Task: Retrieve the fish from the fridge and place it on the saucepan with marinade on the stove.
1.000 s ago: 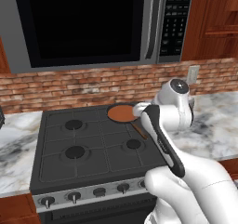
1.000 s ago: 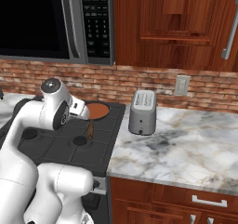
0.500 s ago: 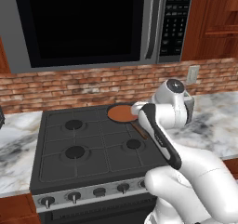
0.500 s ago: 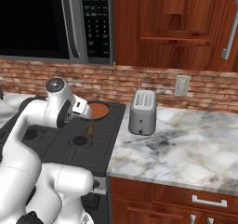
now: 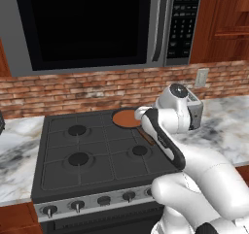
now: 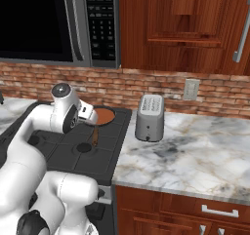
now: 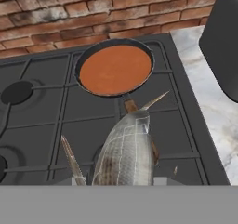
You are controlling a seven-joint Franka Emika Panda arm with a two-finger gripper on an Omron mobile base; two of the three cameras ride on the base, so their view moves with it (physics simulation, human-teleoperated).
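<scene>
One fish [image 7: 124, 155] in gripper [image 7: 116, 181], one saucepan [image 7: 115, 67], four burners

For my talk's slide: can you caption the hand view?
Gripped fish hangs above the stove, just short of the saucepan of marinade.
</scene>
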